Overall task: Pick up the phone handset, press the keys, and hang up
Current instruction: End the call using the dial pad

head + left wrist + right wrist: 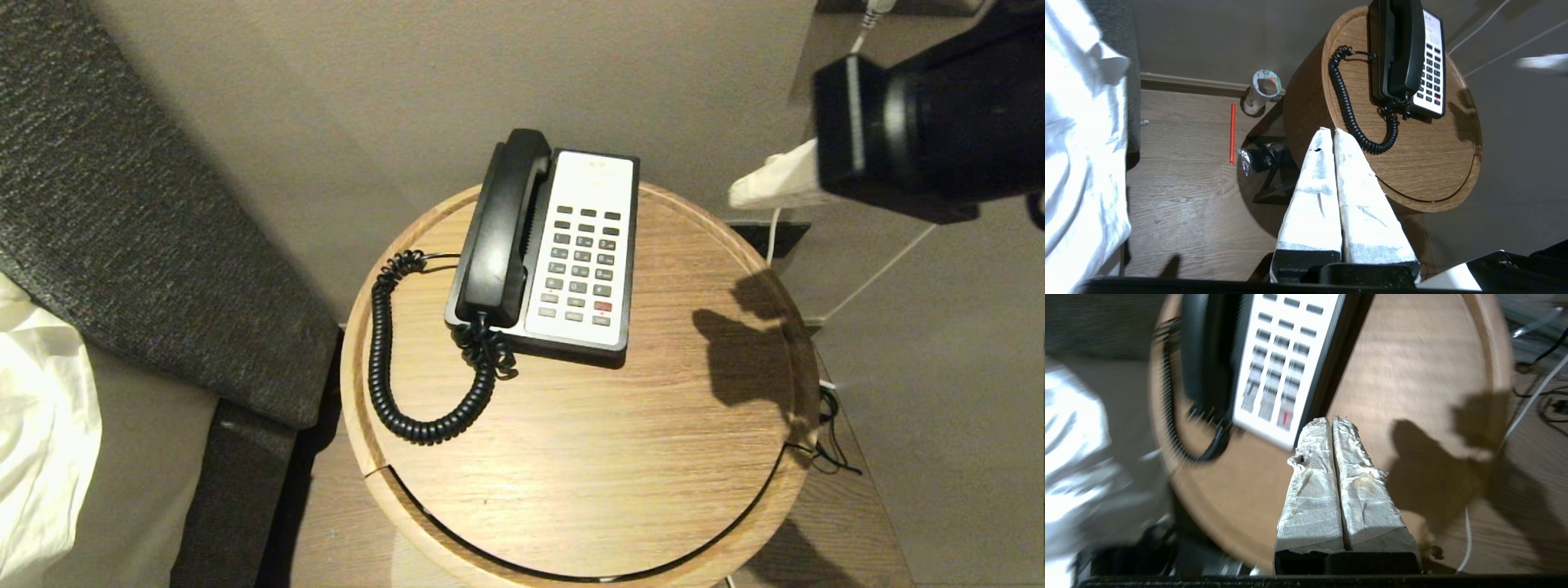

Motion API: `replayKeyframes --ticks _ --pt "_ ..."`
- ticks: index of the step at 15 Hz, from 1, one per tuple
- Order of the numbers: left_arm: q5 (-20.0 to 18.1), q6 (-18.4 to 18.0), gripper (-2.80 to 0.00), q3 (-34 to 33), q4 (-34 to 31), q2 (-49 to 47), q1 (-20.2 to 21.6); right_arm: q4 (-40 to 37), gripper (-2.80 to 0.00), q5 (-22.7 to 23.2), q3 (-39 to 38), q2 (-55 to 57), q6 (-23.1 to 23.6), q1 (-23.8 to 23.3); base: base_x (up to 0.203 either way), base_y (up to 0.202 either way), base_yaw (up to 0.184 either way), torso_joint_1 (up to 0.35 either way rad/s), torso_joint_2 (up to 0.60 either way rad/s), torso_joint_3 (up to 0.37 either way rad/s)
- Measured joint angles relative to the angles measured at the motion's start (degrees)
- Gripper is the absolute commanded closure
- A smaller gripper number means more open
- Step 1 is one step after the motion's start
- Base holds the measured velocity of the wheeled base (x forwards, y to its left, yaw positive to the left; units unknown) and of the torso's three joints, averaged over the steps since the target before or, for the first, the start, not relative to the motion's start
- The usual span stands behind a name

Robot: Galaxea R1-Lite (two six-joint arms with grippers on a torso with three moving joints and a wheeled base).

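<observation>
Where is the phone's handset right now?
The handset lies in its cradle on the left side of the phone base, on the round wooden table.

We find no lettering we can read here. The phone base (589, 245) carries rows of dark keys (581, 265) on its white faceplate, but their markings are too small for us to make out, and so is a faint pale mark at the far end of that plate. On the floor to the left of the round table (588, 457), a paper cup (1263, 90) shows coloured print that we cannot decipher either.
</observation>
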State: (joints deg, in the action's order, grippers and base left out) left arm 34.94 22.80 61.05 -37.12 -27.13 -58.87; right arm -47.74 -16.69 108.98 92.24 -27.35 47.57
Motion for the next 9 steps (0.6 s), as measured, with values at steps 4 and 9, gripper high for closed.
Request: replayKeyframes --ticks 4,9 --pt "-0.1 -0.1 0.0 -0.1 0.2 1.7 0.5 0.6 0.0 -1.1 2.4 7.6 -0.9 1.5 0.0 0.0 0.0 0.0 0.0 0.0" --pt "-0.2 0.2 0.0 -0.4 0.2 2.4 0.5 -0.8 0.0 2.5 2.5 9.6 -1.2 3.3 0.0 0.0 0.0 0.0 0.0 0.0"
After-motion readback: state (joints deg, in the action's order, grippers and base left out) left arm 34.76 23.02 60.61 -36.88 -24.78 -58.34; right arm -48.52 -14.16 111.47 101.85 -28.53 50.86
